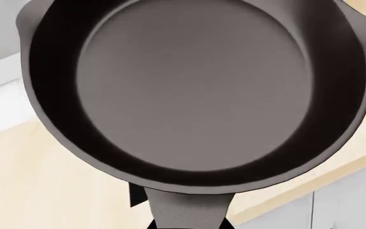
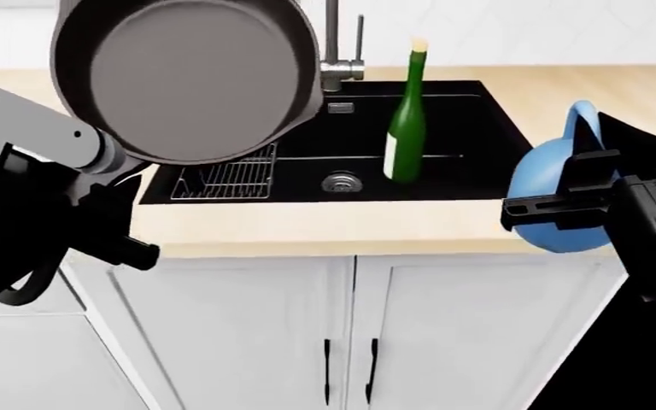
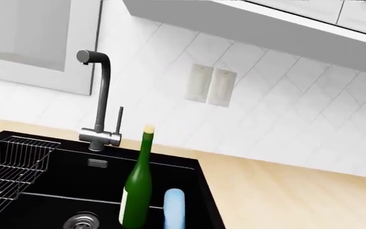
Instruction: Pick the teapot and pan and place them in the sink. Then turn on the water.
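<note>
Black pan (image 2: 185, 77) lifted high over sink's (image 2: 465, 162) left end, handle pinched in left pincer (image 1: 186, 224). Light-blue teapot (image 2: 550, 201) clamped in right pincer (image 2: 573, 205), off the bench (image 2: 340, 226), right of sink. Green bottle (image 2: 406, 120) upright in basin. Faucet (image 3: 100, 102) dry.

No readable text in any view.

The green bottle (image 2: 403, 128) in the sink carried a pale label at its lower body, but it showed no letters or numbers that could be made out. The small plate (image 3: 97, 163) on the sink wall, at 6 o'clock from the faucet base, was blank at this size. The two wall plates (image 3: 212, 85) on the tiles bore no marks.
</note>
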`<state>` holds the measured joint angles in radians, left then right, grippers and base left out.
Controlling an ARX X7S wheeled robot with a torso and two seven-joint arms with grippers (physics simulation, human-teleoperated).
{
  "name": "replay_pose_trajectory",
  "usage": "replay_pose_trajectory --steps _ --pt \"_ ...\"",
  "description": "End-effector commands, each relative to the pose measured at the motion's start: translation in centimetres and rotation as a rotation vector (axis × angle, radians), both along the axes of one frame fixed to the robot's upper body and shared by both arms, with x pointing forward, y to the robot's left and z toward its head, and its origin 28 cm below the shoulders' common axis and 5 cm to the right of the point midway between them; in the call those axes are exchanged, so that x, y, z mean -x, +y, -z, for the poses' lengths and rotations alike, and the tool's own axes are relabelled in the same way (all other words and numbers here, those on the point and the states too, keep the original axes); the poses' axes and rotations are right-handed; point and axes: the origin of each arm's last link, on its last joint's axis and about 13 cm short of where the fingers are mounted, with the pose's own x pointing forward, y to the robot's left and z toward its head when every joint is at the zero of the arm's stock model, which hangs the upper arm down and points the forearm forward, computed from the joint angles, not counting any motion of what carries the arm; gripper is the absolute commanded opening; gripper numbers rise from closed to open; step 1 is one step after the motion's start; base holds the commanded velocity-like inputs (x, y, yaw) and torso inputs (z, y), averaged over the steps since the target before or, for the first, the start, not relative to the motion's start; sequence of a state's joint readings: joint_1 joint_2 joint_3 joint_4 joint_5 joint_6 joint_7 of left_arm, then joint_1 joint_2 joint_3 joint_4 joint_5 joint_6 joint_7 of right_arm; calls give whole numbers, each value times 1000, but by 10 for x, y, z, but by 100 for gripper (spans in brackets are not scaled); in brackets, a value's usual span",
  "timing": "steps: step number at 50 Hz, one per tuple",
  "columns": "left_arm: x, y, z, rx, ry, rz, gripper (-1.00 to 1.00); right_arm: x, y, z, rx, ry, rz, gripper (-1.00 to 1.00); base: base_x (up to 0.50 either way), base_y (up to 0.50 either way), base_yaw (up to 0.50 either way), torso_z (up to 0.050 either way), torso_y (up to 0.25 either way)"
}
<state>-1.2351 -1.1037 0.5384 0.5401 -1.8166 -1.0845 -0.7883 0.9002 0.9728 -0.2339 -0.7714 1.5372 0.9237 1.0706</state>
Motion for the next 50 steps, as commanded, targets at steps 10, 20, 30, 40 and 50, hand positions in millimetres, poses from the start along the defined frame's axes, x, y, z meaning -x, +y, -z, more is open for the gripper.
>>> replay_pose_trajectory --steps 10,20,30,40,50 --pt "3 17 2 -10 27 -67 -100 -4 -2 -7 0 -53 30 -100 -10 -481 0 0 4" --pt "2 15 -7 -20 4 -59 -100 -3 -2 -8 4 -56 31 -100 -10 -479 0 1 3" --pt "1 17 -7 -16 1 -66 -100 -3 -2 -8 6 -55 31 -100 -10 -483 0 1 3" --pt "1 17 -5 -17 3 -65 -100 -3 -1 -7 7 -53 30 -100 -10 -481 0 0 4" --pt "1 17 -5 -14 1 -63 -100 -3 -2 -7 5 -53 29 -100 -10 -480 0 1 3"
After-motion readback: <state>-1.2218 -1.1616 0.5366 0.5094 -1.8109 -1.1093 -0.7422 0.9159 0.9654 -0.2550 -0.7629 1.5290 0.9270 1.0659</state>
